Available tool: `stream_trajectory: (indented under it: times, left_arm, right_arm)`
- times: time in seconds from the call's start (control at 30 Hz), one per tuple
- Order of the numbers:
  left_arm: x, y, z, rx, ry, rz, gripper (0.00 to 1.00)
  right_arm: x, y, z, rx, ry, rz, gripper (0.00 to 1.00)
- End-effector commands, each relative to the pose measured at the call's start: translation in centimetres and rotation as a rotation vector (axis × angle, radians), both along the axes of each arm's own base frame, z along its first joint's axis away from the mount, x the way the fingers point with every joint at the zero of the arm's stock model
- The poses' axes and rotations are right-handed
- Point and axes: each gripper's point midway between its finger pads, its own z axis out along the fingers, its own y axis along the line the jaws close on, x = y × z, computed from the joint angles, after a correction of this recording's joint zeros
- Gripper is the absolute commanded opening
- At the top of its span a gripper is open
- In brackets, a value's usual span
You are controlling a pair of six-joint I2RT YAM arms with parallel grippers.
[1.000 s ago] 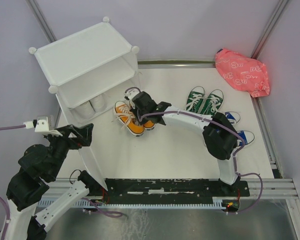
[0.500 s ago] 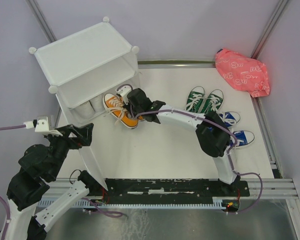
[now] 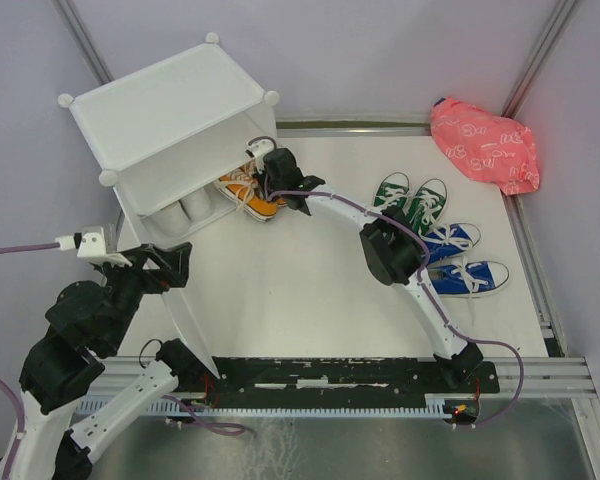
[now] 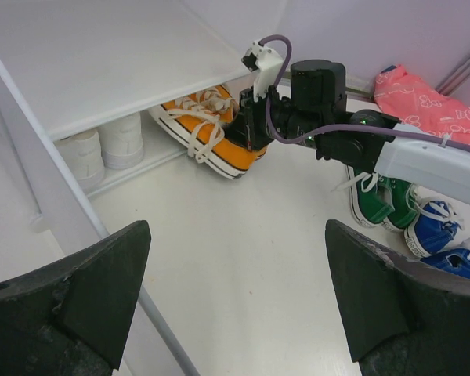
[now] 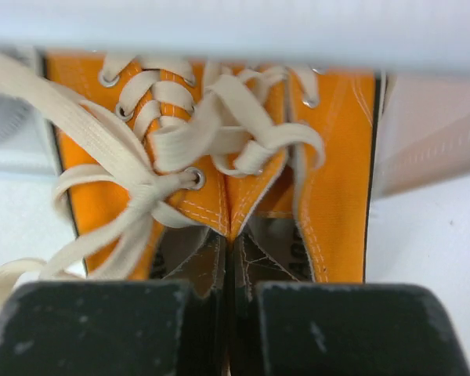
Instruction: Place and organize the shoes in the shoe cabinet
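Comparing with a second earlier, the right arm had hauled the pair of orange canvas sneakers with white laces (image 3: 242, 190) off the open table and nosed them into the white plastic cube-shaped shoe cabinet (image 3: 160, 110). Toes were under the inner shelf, in the lower compartment just beside the white canvas sneakers (image 4: 102, 145), heels poking out the front. The right gripper (image 5: 231, 313) was pinched tight on the two inner collars, holding both shoes as one. The left gripper (image 4: 235, 290) hung spread wide near the cabinet's side, holding nothing. So I'd say pair two was nearly shelved and needed a bit more push, then a release. The green canvas sneakers (image 3: 410, 198) and blue canvas sneakers (image 3: 460, 260) sat out on the table.
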Motion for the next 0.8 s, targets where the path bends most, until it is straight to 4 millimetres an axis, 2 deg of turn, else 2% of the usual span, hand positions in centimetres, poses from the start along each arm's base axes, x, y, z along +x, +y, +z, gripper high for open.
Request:
stream_trajectory:
  times: [0.0, 0.2, 0.4, 0.47, 0.5, 0.57, 0.67, 0.77]
  left_arm:
    - [0.1, 0.2, -4.8, 0.121, 0.165, 0.017, 0.99]
    - [0.5, -0.1, -4.7, 0.14, 0.165, 0.006, 0.99]
    - [0.5, -0.3, -4.9, 0.14, 0.172, 0.002, 0.99]
    - [0.4, -0.2, -4.9, 0.134, 0.17, 0.005, 0.99]
    - [0.4, -0.1, -4.9, 0.134, 0.17, 0.009, 0.99]
    - [0.4, 0.0, -4.9, 0.133, 0.171, 0.012, 0.99]
    - [0.4, -0.1, -4.9, 0.136, 0.174, 0.012, 0.99]
    - [0.4, -0.1, -4.9, 0.133, 0.174, 0.008, 0.99]
  right_arm:
    - [2.9, 4.1, 14.4, 0.358, -0.295, -0.013, 0.02]
    - [3.0, 2.8, 14.4, 0.424, -0.304, -0.067, 0.02]
    - [4.3, 4.7, 14.8, 0.5, -0.299, -0.062, 0.02]
    - [4.8, 5.0, 16.1, 0.529, -0.318, -0.071, 0.02]
    - [5.2, 5.3, 15.4, 0.532, -0.316, -0.079, 0.02]
    - [5.6, 5.2, 15.6, 0.547, -0.329, -0.101, 0.13]
    - [5.8, 4.9, 15.1, 0.545, -0.329, -0.125, 0.43]
    - [4.9, 4.6, 14.6, 0.539, -0.319, -0.108, 0.7]
